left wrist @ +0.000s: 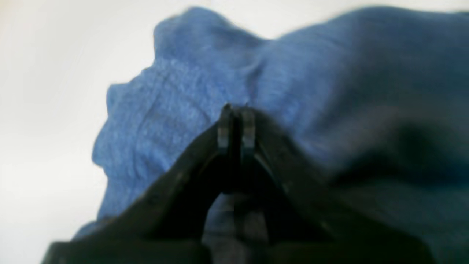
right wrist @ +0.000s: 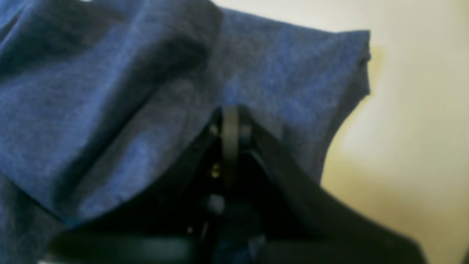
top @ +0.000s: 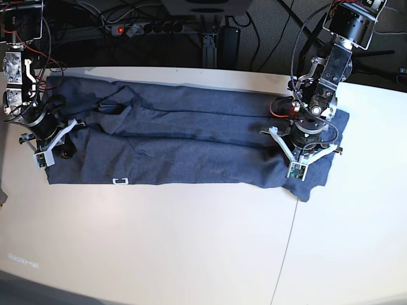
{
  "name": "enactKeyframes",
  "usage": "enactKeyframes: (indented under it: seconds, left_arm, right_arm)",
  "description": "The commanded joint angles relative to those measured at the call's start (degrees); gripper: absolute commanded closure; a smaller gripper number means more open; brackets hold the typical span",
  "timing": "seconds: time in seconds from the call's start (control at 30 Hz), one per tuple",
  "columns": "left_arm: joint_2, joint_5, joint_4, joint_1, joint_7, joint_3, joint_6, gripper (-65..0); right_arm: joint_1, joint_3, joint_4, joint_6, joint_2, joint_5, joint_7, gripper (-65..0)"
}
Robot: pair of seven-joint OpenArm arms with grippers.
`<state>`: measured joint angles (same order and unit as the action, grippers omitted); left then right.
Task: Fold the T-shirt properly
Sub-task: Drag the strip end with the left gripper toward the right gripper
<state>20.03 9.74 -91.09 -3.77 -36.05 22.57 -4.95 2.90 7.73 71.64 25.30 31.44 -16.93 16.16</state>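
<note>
White table point(top: 159, 241), black power strip point(top: 149, 28) with red switch and tangled cables point(top: 95, 13) behind it

Two robot arms reach down, one at each end of the scene; the left gripper point(left wrist: 236, 123) has its fingers pinched nearly together; the right gripper point(right wrist: 230, 124) is fully closed, wrist angled downward.

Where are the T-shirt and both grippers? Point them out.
T-shirt point(top: 191, 140): base view, middle of the spread cloth.
Left gripper point(left wrist: 236, 113): left wrist view, closed fingertips pinching the cloth.
Right gripper point(right wrist: 231, 112): right wrist view, closed fingertips in a fold.
</note>
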Motion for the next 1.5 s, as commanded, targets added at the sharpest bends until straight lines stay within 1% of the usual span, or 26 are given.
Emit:
enactKeyframes:
  seconds: [0.0,0.07,0.13,0.17,0.23,0.3,0.4,0.5,0.57,0.67,0.7,0.8,0.87,0.93,1.0,1.07,1.17,1.23,1.3,1.4,1.47]
  left_arm:
    - [1.0,1.0,-2.7,1.1,-0.3,-0.4,1.8,-3.2]
    - [3.0,3.8,-6.0,1.0,-0.9,-2.0,1.8,-3.5]
    - [5.0,6.8,-7.9,1.0,-0.9,-5.0,2.3,-3.8]
    - [5.8,8.1,-8.2,1.0,-0.9,-7.0,3.0,-5.6]
    - [7.0,10.3,-8.2,1.0,-0.9,-11.5,4.6,-7.6]
    - [8.1,12.3,-8.2,1.0,-1.3,-15.9,5.7,-7.6]
    - [10.2,15.5,-8.1,0.6,-2.1,-20.9,5.9,-7.6]
    - [11.4,17.6,-7.8,-0.9,-3.3,-23.6,6.4,-7.6]
    - [11.4,20.4,-7.8,-2.2,-3.6,-24.2,9.1,-7.6]
    - [11.0,25.7,-7.8,-3.7,-5.1,-24.2,14.1,-7.6]
    - [10.9,26.5,-7.8,-4.1,-5.4,-24.2,15.1,-7.6]
    - [11.0,26.0,-7.8,-4.9,-5.7,-24.2,16.6,-7.9]
    - [11.2,24.8,-7.1,-4.8,-5.6,-24.2,16.6,-11.7]
    - [11.8,24.7,-5.6,-4.8,-4.8,-24.2,16.6,-13.5]
    - [12.3,24.9,-4.2,-4.8,-4.5,-24.2,16.6,-13.5]
    - [12.2,26.9,-3.7,-4.8,-4.5,-24.2,16.9,-13.5]
    - [12.1,31.6,-3.9,-4.6,-3.4,-24.2,21.4,-13.4]
    - [11.5,32.0,-3.9,-4.6,-1.4,-24.2,21.7,-13.4]
    - [10.0,30.4,-3.9,-4.6,-0.5,-24.1,21.9,-12.9]
    - [7.6,25.8,-3.9,-4.6,0.3,-22.8,21.9,-6.3]
    - [7.1,22.7,-3.9,-4.6,2.3,-20.3,21.9,-4.4]
  right_arm:
    - [-0.5,0.6,0.2,3.4,1.3,0.4,0.5,0.0]
    - [-0.5,0.6,0.2,3.5,1.3,0.7,0.6,0.0]
    - [-0.5,0.6,0.2,3.4,1.3,0.9,0.5,0.0]
    - [-0.5,0.6,0.2,3.4,1.3,0.9,0.5,0.0]
    - [-0.5,0.6,0.2,3.4,1.3,0.9,0.5,0.0]
    - [-0.5,0.6,0.2,3.4,1.2,0.9,0.5,0.0]
    - [-0.5,0.6,0.2,3.4,1.2,0.9,0.3,0.0]
    - [-0.5,0.6,0.2,3.4,1.2,0.9,0.3,0.0]
    - [-0.5,0.6,0.2,3.4,1.2,0.9,0.1,0.0]
    - [-0.5,0.6,0.2,3.4,1.2,0.9,0.1,0.0]
    - [-0.5,0.6,0.2,3.4,1.2,0.9,0.2,0.0]
    - [-0.5,0.6,0.2,3.5,1.3,0.9,0.2,0.0]
    - [-0.5,0.6,0.2,3.5,1.3,0.9,0.1,0.0]
    - [-0.5,0.6,0.2,3.4,1.2,0.9,0.2,0.0]
    - [-0.5,0.6,0.2,3.4,1.2,0.9,0.1,0.0]
    - [-0.5,0.6,0.2,3.4,1.2,0.8,0.1,0.0]
    - [-0.5,0.6,0.2,3.4,1.2,0.9,0.2,0.0]
    - [-0.5,0.6,0.2,3.4,1.2,0.8,0.2,0.0]
    - [-0.5,0.6,0.2,3.4,1.2,0.8,0.2,0.0]
    - [-0.5,0.6,0.2,3.4,1.2,0.0,0.1,0.0]
    - [-0.5,0.6,0.2,3.4,1.2,-0.4,0.1,0.0]
